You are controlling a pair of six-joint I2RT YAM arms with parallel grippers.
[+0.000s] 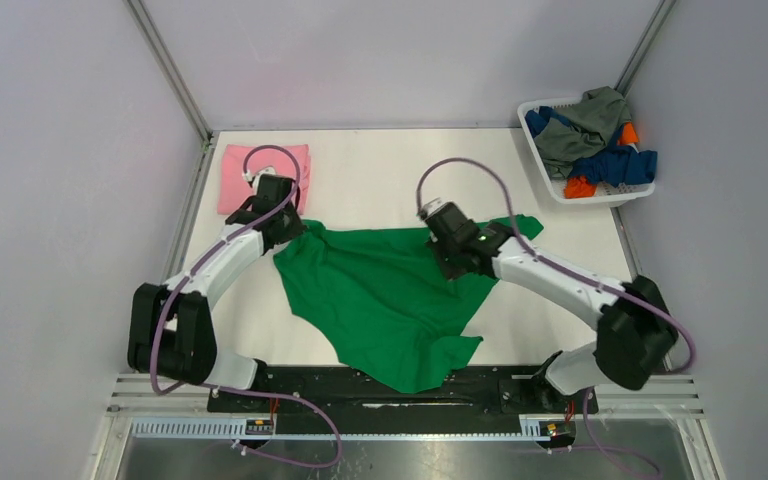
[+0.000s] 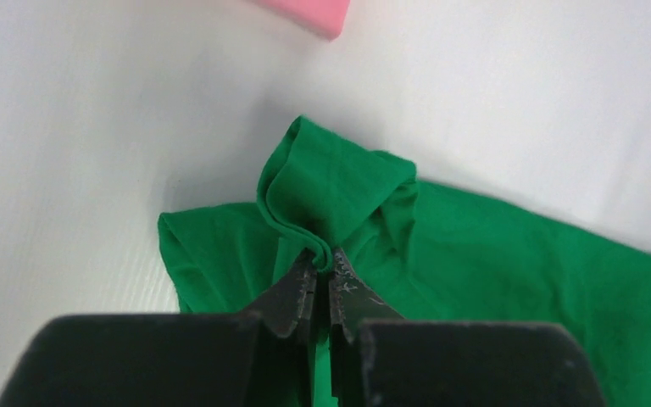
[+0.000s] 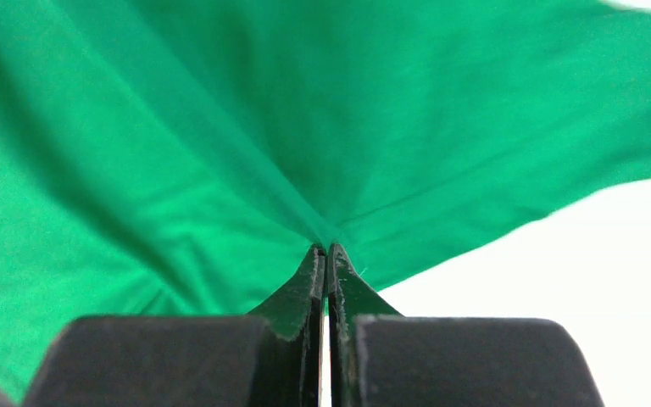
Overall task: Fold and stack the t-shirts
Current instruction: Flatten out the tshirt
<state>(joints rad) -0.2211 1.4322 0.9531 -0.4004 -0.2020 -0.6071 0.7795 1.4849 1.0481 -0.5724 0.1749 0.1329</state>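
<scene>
Lying spread, green t-shirt (image 1: pixel 390 300): on the middle of the tabletop (image 1: pixel 380 170), crumpled and unfolded, its near hem reaching the near edge by the arm bases; one corner points far-right, another far-left.
Green t-shirt, left corner: bunched into a small upright fold in the left wrist view (image 2: pixel 331 186), pinched at its base.
Green t-shirt, middle-right: in the right wrist view the cloth (image 3: pixel 220 127) is drawn into taut creases that fan out from the pinch point.
Left claw (image 1: pixel 293 228): closed on the far-left corner of the green t-shirt; jaws nearly touching with the fold between them (image 2: pixel 322 263).
Right claw (image 1: pixel 455 268): closed on the green cloth near its far edge, right of centre; jaws pressed together on it (image 3: pixel 328 254).
Pink t-shirt (image 1: pixel 235 170): folded flat, far-left part of the tabletop, just beyond the left claw, apart from the green one; its corner shows at the top of the left wrist view (image 2: pixel 305 10).
Basket (image 1: pixel 600 197): white, slotted, far-right corner of the tabletop.
Basket contents: a grey-olive t-shirt (image 1: pixel 585 125) on top, a dark blue t-shirt (image 1: pixel 615 165) spilling over the right rim, an orange t-shirt (image 1: pixel 578 187) showing in patches; all heaped, unfolded.
Arms: both reach inward from the near edge, left to the shirt's left corner, right to its upper middle.
</scene>
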